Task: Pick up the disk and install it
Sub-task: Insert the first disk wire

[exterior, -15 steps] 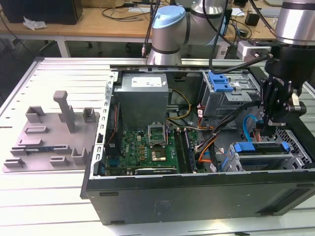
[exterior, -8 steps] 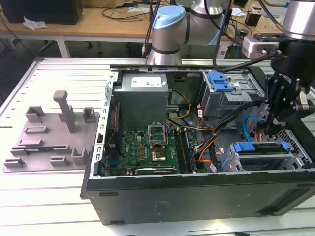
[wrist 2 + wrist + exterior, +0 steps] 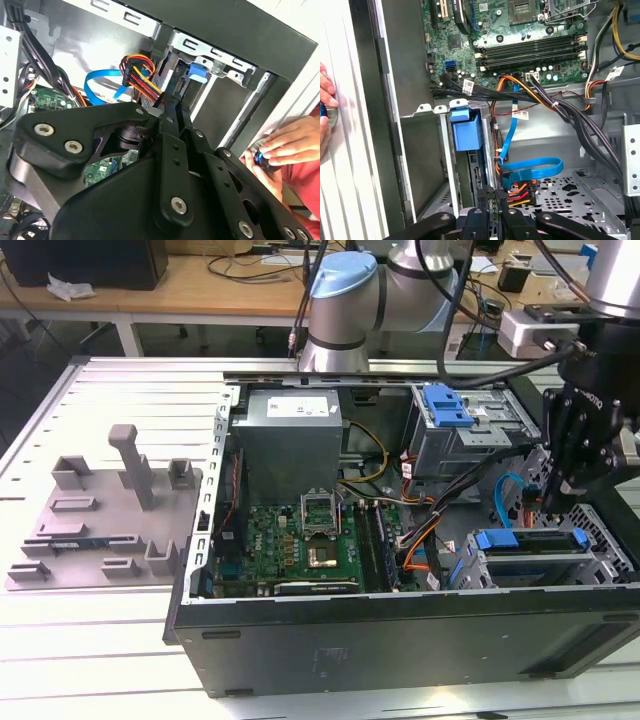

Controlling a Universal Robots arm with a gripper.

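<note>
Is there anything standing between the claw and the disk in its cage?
A power plug lies between them. The claw hangs just above the disk in the drive cage; a coloured wire bundle and a blue flat cable sit close beside its tip.

One computer case (image 3: 400,640), one motherboard (image 3: 290,540), one disk (image 3: 525,539)

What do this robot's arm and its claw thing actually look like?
The silver-grey robot arm is made of tubes joined by rounded joints with pale blue caps, and black cables trail along it. The black metal gripper is built from flat hinged links studded with silver screw heads.
</note>
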